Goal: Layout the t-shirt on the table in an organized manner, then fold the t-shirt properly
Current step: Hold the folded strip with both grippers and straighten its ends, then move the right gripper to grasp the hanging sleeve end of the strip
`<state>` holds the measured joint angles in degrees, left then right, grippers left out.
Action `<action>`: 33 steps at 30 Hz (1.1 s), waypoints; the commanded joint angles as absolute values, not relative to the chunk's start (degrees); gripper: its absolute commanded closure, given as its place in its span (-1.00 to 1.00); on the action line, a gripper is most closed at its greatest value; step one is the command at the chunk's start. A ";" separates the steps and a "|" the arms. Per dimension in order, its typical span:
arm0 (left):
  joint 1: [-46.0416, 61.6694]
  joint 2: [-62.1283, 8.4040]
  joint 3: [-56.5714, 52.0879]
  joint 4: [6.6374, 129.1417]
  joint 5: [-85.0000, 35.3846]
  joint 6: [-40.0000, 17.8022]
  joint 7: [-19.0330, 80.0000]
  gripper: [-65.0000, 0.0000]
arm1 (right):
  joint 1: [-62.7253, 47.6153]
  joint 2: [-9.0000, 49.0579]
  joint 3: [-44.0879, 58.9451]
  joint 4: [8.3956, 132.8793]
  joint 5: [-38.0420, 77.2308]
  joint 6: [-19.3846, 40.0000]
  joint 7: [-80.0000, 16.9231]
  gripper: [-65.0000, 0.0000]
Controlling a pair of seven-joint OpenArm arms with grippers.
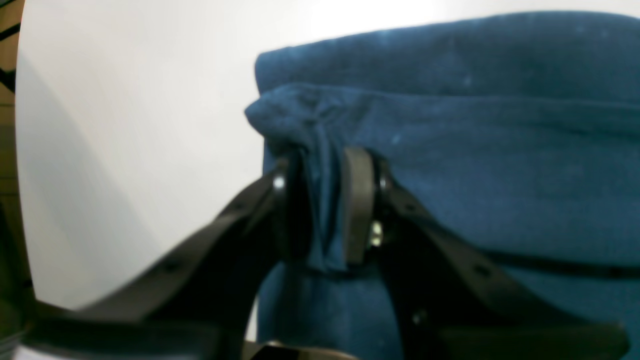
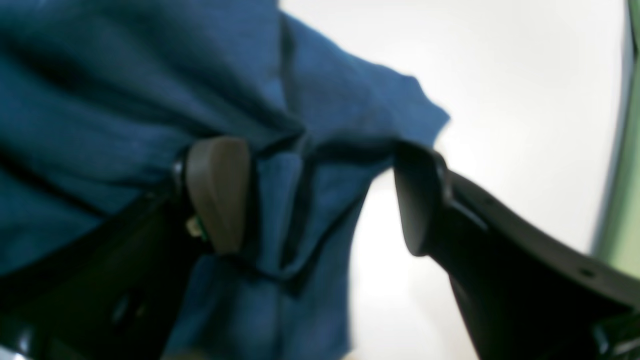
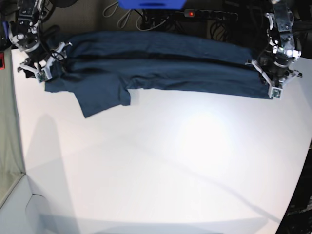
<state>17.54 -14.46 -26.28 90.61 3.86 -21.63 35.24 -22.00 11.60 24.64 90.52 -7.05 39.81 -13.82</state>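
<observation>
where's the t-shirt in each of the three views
Left wrist view: the t-shirt fills the right half, a bunched edge between the left tool pads.
Right wrist view: it fills the left and centre, its edge in the gap of the open right tool.
Base view: a long band across the far side of the table, one sleeve pointing toward the camera.
Shared landmark: the white table beside the cloth in all three.

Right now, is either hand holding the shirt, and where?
The left hand pinches a bunched corner of the t-shirt. The right hand is open, cloth lying between its fingers, unheld.
</observation>
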 commanded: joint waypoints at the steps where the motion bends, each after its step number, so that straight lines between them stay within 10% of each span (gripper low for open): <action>1: 17.01 -15.25 -26.68 91.47 3.82 -20.97 34.51 0.56 | -20.88 12.44 24.75 89.45 -7.60 40.00 -14.37 -0.43; 16: 10.07 -13.58 -26.86 86.90 3.65 -20.79 35.03 0.56 | -4.62 18.15 25.19 76.00 -7.69 40.00 -14.37 -0.43; 33: 10.15 -11.38 -30.37 87.16 3.38 -20.79 35.03 0.42 | -8.75 17.80 31.87 91.74 -7.52 40.00 -15.16 -0.43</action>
<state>10.59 -10.94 -30.20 86.19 3.44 -21.19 35.81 -9.32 17.12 31.68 90.83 -8.58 40.40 -16.51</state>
